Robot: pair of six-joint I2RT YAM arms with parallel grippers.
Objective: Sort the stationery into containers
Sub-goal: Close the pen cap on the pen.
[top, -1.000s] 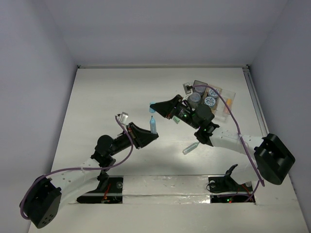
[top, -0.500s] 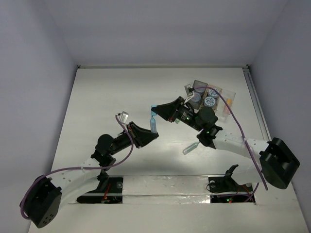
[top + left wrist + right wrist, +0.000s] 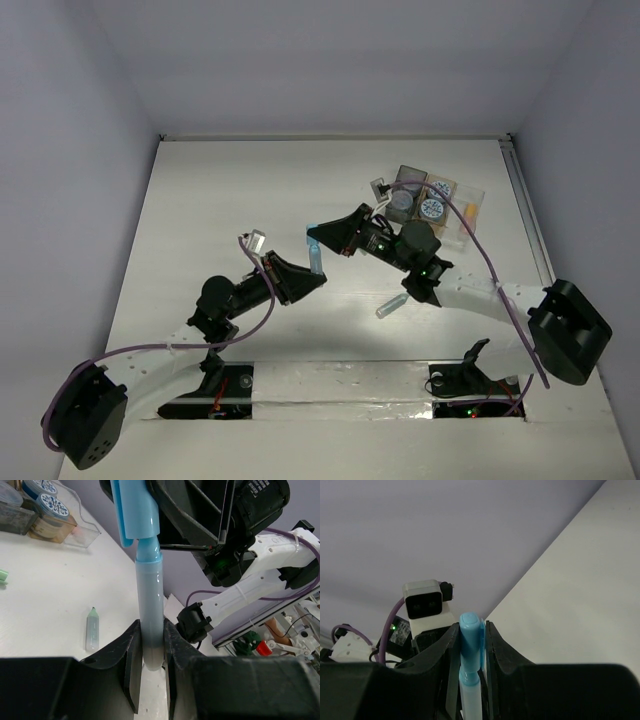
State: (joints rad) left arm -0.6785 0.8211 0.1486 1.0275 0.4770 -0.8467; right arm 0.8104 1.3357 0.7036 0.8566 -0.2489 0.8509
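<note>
A light blue stick (image 3: 314, 258) is held off the table between both grippers. My left gripper (image 3: 318, 277) is shut on its lower body, as the left wrist view (image 3: 149, 605) shows. My right gripper (image 3: 313, 237) is shut on its bright blue cap (image 3: 470, 635), also seen in the left wrist view (image 3: 134, 510). A mint green stick (image 3: 392, 305) lies on the table, also in the left wrist view (image 3: 92, 629). The three joined trays stand at the back right: dark grey (image 3: 410, 176), tan (image 3: 446, 184), clear (image 3: 473, 196). Round jars (image 3: 432, 209) sit in them.
Orange and salmon sticks (image 3: 464, 222) lie in the clear tray. The right arm's purple cable (image 3: 480, 245) arcs over the trays. White walls close the table at the back and sides.
My right gripper has shifted slightly left and down onto the blue stick's cap, uncovering the jars behind it. The left arm has held still with the stick.
</note>
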